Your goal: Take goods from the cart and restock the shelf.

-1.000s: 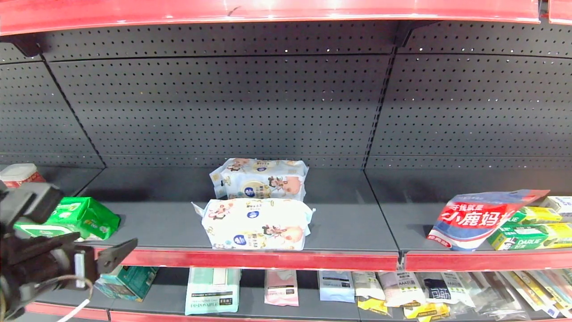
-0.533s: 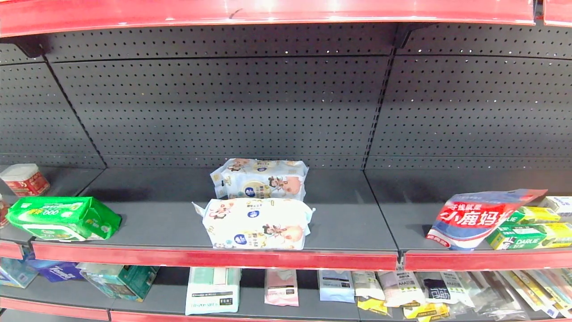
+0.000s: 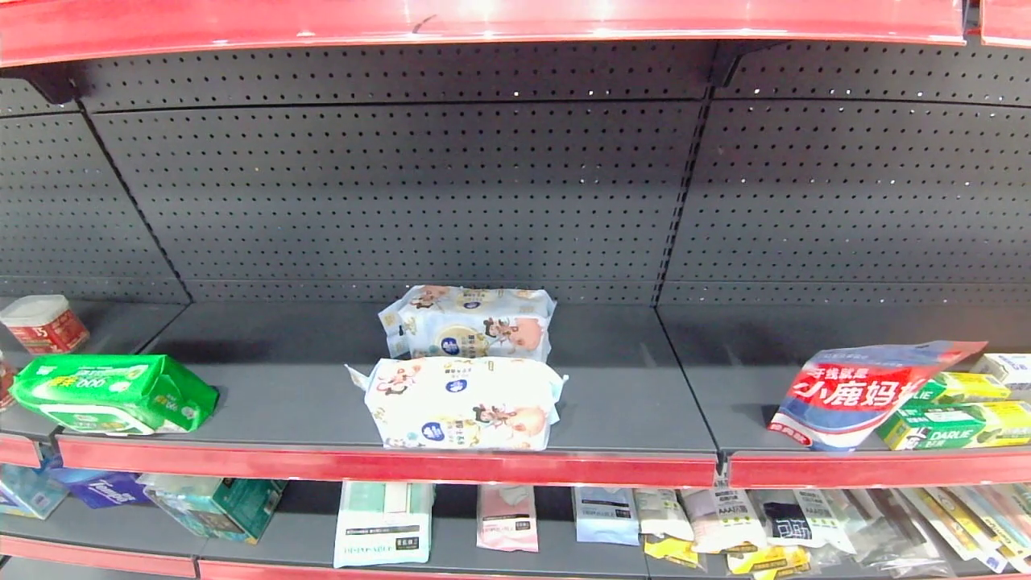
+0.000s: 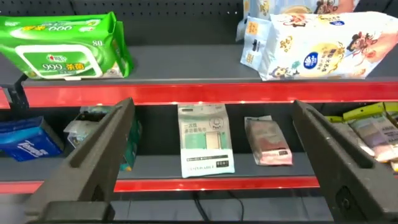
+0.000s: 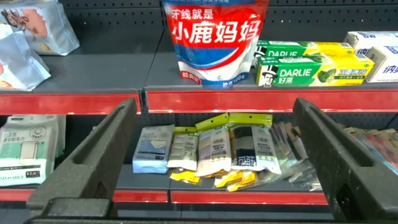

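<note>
The grey shelf (image 3: 628, 403) with a red front lip carries two white cartoon-printed wipe packs, one at the front (image 3: 461, 403) and one behind it (image 3: 469, 322). A green wipe pack (image 3: 117, 393) lies at the shelf's left end. In the left wrist view my left gripper (image 4: 212, 104) stands open and empty in front of the shelf edge, below the green pack (image 4: 62, 46) and the white pack (image 4: 317, 46). My right gripper (image 5: 216, 102) is open and empty too, facing the red-and-blue pouch (image 5: 214, 40) and the green toothpaste boxes (image 5: 305, 62).
A small red-and-white tub (image 3: 44, 322) stands at the far left. The lower shelf (image 3: 306, 515) holds flat packets, a teal box (image 3: 217, 503) and several hanging sachets (image 3: 725, 524). Bare shelf lies between the white packs and the pouch (image 3: 866, 391).
My left arm, which stood at the lower left in front of the green pack one second ago, has dropped out of the head view. The goods on the shelf have not moved.
</note>
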{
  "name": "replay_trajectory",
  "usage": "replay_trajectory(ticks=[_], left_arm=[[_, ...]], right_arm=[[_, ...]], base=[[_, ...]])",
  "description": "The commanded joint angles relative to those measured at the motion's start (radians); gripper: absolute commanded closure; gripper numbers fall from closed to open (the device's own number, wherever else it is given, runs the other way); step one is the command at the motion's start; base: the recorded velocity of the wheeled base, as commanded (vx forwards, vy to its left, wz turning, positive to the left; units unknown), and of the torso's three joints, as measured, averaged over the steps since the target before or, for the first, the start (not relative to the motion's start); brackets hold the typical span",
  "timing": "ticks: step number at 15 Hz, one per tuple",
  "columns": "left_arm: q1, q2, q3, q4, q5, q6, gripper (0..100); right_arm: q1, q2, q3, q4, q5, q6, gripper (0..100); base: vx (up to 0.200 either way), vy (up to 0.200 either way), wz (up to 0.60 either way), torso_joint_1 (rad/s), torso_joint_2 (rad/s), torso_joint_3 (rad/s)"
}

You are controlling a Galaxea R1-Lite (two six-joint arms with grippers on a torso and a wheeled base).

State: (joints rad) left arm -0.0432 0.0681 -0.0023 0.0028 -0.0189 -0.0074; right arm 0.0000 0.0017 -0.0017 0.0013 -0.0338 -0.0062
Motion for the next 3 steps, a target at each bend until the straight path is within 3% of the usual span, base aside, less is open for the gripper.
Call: replay_trajectory(ticks=[1,3], left_arm=[[0.0,-0.002,0.002,0.0,0.001,0.0,0],[0.016,-0.016,0.001,0.0,0.001,0.0,0]], right_arm=[[0.0,0.0,0.0,0.0,0.0,0.0,0],[0.0,0.0,0.0,0.0,0.0,0.0,0]], base=[[0.0,0.0,0.0,0.0,0.0,0.0],[0.0,0.0,0.0,0.0,0.0,0.0]])
